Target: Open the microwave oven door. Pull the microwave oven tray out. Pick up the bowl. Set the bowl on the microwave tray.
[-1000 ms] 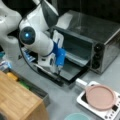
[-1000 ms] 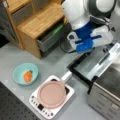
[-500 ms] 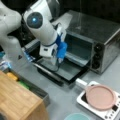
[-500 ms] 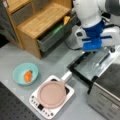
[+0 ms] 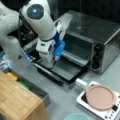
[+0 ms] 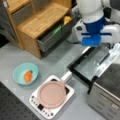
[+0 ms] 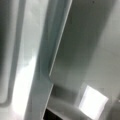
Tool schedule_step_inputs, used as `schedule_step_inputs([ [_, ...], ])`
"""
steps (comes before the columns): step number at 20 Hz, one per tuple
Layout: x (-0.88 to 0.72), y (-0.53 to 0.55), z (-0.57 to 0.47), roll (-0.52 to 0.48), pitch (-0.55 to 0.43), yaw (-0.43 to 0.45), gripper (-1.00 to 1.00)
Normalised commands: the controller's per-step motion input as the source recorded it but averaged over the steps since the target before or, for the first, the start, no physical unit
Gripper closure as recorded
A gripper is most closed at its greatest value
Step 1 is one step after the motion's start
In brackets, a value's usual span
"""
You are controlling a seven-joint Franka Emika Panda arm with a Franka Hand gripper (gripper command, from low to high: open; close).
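While the bowl (image 6: 25, 73) sits at a front view's lower left, pale teal with an orange thing (image 6: 28, 75) inside it, nothing is touching it; only its rim (image 5: 77, 116) peeks in at the bottom of a front view. Just beside it to the right stands the small white appliance (image 6: 51, 98) with the flat pink disc (image 6: 51, 94) on top, also seen in a front view's lower right (image 5: 100, 97).

Further in, the microwave oven door (image 5: 63, 70) lies folded down flat on the grey table (image 6: 15, 57), its bar handle (image 5: 47, 72) at the outer edge. The gripper (image 5: 53, 61) hangs right over that dark glass panel (whether its fingers are spread or closed I cannot tell, as the blue wrist block (image 6: 91, 40) covers them), and it holds nothing that shows.

Behind it the microwave oven (image 5: 100, 37) stands open, black knobs (image 5: 96, 56) in a column at its right front, and the microwave oven tray (image 5: 76, 58) shows as a thin flat sheet at the mouth of the cavity, just beyond the gripper. The wrist view gives only pale metal edges and dark surface close up.

Farthest back in a front view stands a wooden cabinet (image 6: 40, 20) with an open drawer (image 6: 53, 37).
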Motion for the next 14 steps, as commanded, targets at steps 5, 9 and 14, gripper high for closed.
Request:
schedule_step_inputs([
  [5,0.15,-0.04,0.22,-0.21,0.155,-0.002,-1.0],
  [9,0.23,-0.12,0.33,-0.201,0.216,0.036,-1.0],
  [14,0.39,-0.27,0.42,-0.234,0.264,0.004,-1.0],
])
